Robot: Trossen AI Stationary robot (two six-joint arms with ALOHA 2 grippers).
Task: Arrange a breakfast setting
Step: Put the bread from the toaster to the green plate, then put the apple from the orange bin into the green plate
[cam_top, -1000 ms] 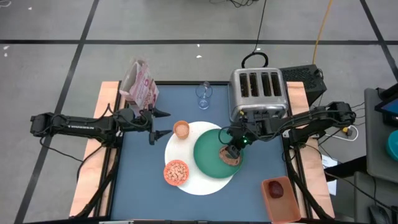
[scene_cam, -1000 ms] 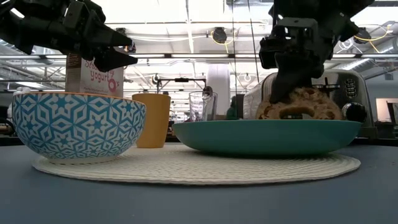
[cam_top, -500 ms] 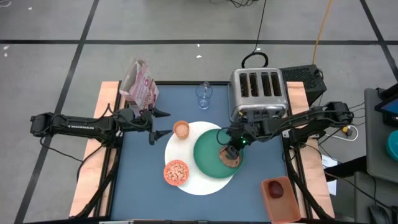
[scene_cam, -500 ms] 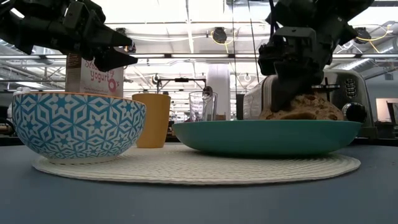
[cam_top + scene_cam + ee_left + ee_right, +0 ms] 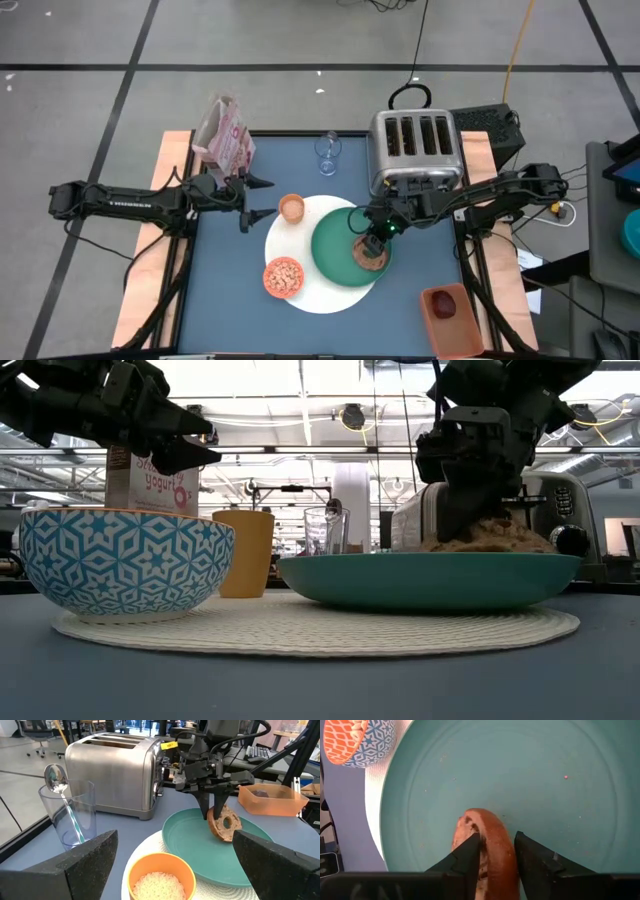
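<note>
Centre-right of the high view: glossy teal-green plate point(image 5: 335, 250), shallow and round, sits on a woven white disc point(image 5: 300, 290), with a chrome toaster point(image 5: 415, 150) above it. Brown bagel point(image 5: 224, 823) — speckled ring with a clear hole — rests tilted on the plate's right part, pinched edge-on between the right gripper point(image 5: 496, 854) fingers, which are narrowly closed on its rim. Left gripper point(image 5: 250, 200) hovers left of centre, fingers spread wide and holding nothing — just beside the small orange cup point(image 5: 291, 208).
</note>
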